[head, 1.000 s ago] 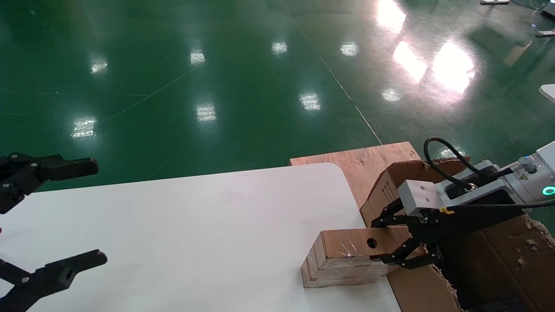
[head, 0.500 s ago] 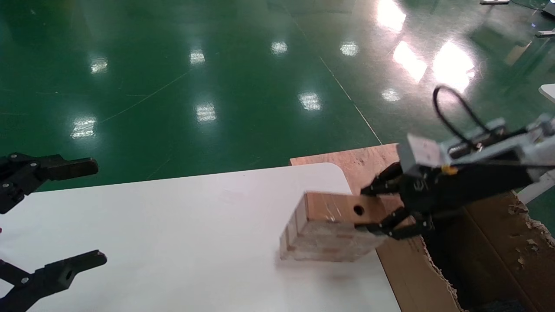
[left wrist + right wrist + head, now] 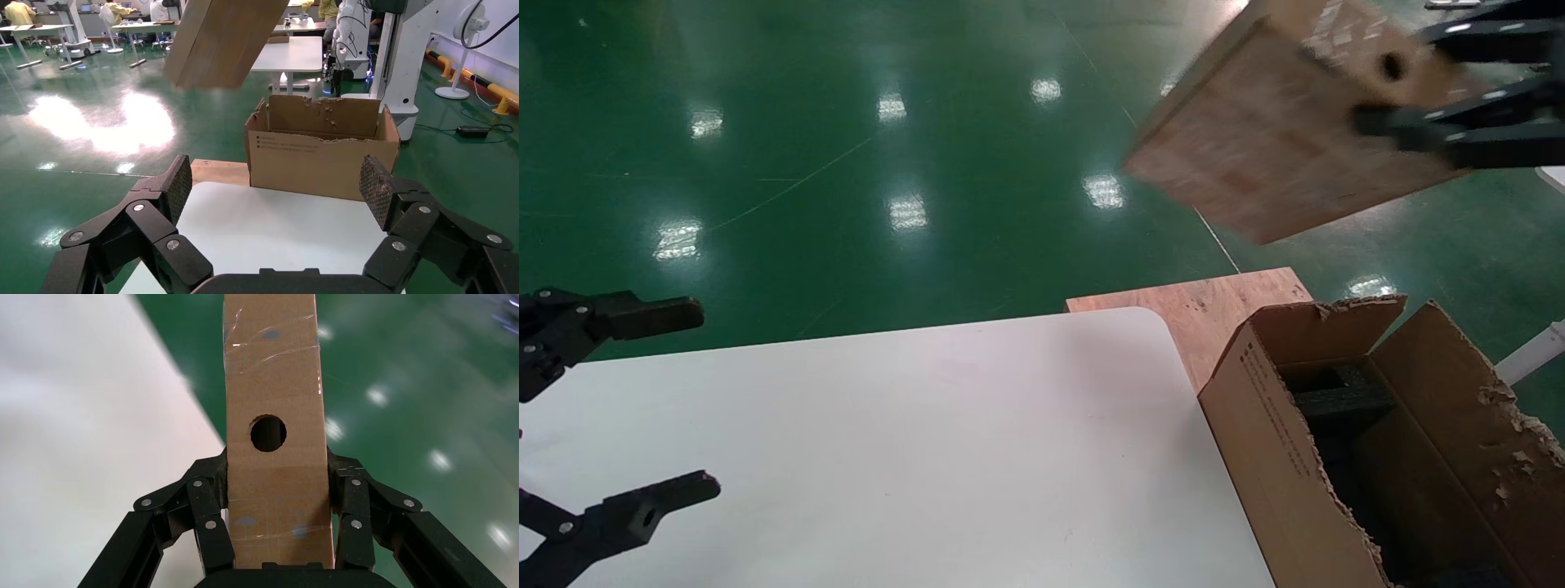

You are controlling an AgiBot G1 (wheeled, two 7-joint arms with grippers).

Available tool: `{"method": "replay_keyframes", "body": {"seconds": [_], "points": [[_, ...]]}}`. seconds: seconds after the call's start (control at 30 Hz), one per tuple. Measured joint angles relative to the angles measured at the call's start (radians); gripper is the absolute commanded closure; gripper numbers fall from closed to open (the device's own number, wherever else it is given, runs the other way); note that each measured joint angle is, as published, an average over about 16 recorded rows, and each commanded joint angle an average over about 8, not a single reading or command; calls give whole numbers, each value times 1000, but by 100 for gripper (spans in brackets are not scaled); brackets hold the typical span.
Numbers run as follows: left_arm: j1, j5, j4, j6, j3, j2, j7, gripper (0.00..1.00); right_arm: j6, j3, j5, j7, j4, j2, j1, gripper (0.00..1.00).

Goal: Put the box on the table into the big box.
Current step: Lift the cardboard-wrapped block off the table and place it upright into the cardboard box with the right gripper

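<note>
Left claw [image 3: 617, 400], fingers spread wide, parked over the near-left corner of the white tabletop [image 3: 911, 441]. Upper right: right claw [image 3: 1406, 86] clamped on the broad faces of the box [image 3: 1271, 139], held high above the floor, well clear of the big box [image 3: 1279, 457]. The carton looks light and stiff; its glossy tape may slip, so bare cardboard beside the hole suits gripping best

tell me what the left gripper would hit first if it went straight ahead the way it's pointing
Probably the big box. The open left gripper points across the bare white table at its printed side, with nothing between them. The raised box is well above that line. Depth is uncertain.
</note>
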Motion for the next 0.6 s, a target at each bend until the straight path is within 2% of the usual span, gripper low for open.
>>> {"method": "replay_keyframes", "body": {"seconds": [0.1,0.2,0.4,0.6], "points": [[0,0,0,0,0,0,0,0,-3,57,-96,97,92,114,50,100],[0,0,0,0,0,0,0,0,-4,126,-167,176,177,238,54,100],[0,0,0,0,0,0,0,0,5,267,-227,273,295,483,-35,100],[0,0,0,0,0,0,0,0,40,321,-222,277,316,667,-130,100]]}}
